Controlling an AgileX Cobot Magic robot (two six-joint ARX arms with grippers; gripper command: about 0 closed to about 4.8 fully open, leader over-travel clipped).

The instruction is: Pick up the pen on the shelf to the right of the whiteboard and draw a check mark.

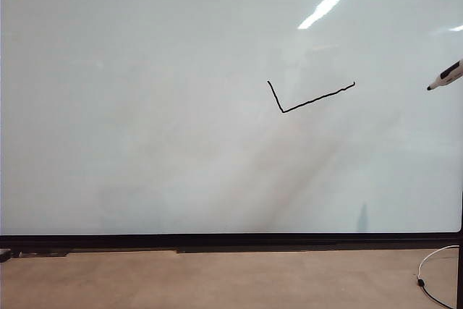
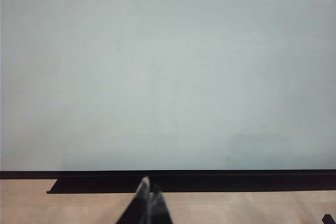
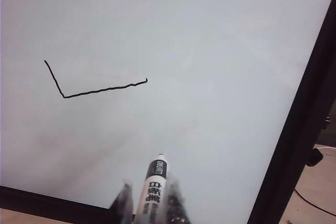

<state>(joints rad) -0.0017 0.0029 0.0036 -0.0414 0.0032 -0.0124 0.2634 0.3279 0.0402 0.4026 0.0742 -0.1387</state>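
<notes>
One check mark (image 1: 309, 98): drawn right of centre on the whiteboard (image 1: 145, 142), so the stroke looks finished.
Right gripper (image 3: 149, 203): pinching the pen (image 3: 154, 188), tip clear of the board, at the far right.
Left gripper (image 2: 148, 200): pressed together, empty, low by the frame, apparently idle.

Loads of open room in front of the whiteboard (image 1: 145, 142), nothing standing against its face. The right gripper (image 3: 149, 203), clamped on the pen (image 1: 445, 75), hangs off the board's right side, tip clear of the check mark (image 1: 307, 99). The left gripper (image 2: 148, 198) sits low with jaws together near the black frame (image 1: 231, 241). A cable (image 1: 432, 273) crosses the floor at lower right.
</notes>
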